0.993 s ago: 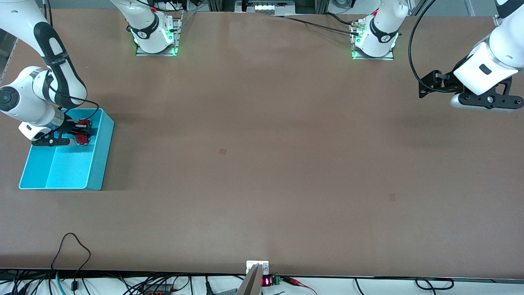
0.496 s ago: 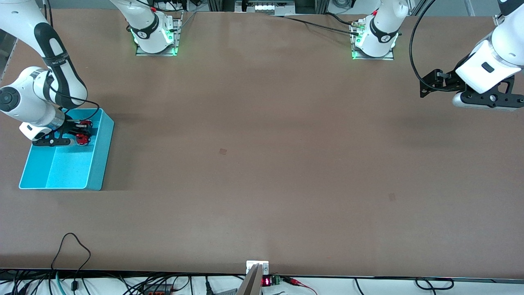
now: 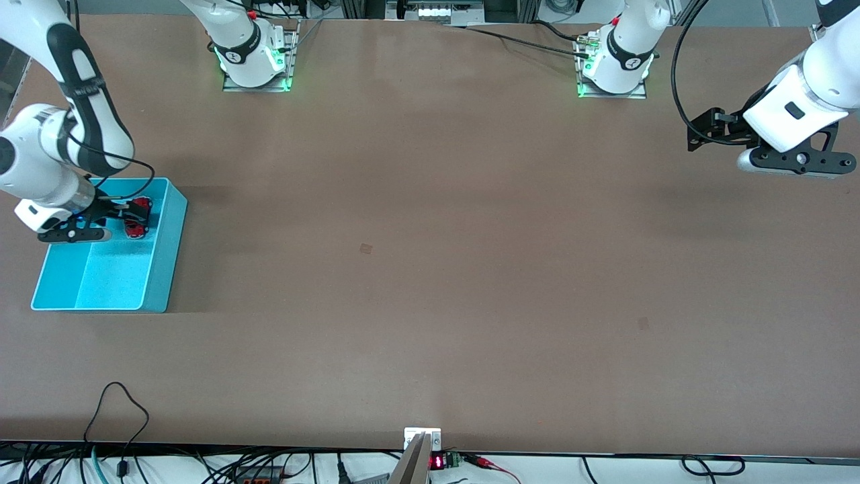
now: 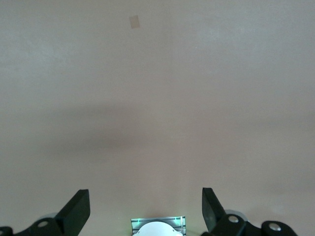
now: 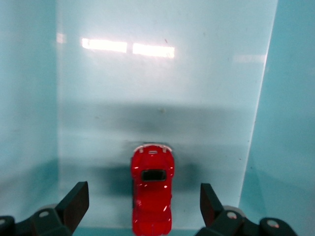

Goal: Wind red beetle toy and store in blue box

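Note:
The red beetle toy (image 3: 137,230) lies on the floor of the blue box (image 3: 161,269), in the part of the box farther from the front camera. In the right wrist view the toy (image 5: 152,196) sits on the box floor (image 5: 147,88), between my spread fingers and touching neither. My right gripper (image 3: 142,216) hangs open just over the toy (image 5: 142,197). My left gripper (image 3: 796,161) waits open and empty in the air over bare table at the left arm's end (image 4: 145,204).
The blue box stands near the table edge at the right arm's end. The left arm's base (image 4: 158,227) shows low in the left wrist view. Cables run along the table's front edge (image 3: 121,403).
My right gripper has drawn back a little from the toy toward the right arm's end of the table. The toy stays in the box. My left gripper has shifted slightly.

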Robot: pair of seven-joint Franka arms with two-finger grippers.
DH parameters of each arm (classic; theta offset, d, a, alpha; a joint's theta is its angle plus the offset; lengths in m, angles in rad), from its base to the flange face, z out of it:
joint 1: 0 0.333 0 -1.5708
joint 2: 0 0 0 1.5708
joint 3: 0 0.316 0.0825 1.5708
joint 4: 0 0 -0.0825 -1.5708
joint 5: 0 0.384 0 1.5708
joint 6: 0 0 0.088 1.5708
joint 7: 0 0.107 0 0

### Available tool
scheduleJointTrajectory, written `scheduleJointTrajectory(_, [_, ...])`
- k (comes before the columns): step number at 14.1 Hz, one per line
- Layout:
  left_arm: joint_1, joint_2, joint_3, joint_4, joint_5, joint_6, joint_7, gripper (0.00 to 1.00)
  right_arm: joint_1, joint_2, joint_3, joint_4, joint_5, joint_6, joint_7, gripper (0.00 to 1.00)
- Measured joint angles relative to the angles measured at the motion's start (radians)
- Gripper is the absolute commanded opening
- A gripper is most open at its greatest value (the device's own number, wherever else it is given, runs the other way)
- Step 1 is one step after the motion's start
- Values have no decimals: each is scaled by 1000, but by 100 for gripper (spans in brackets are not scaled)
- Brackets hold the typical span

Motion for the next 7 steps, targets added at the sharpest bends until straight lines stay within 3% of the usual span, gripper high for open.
scheduleJointTrajectory(7, [6, 0, 2, 0, 0, -6, 0, 100, 4, -193, 116, 238, 0, -383, 1, 100])
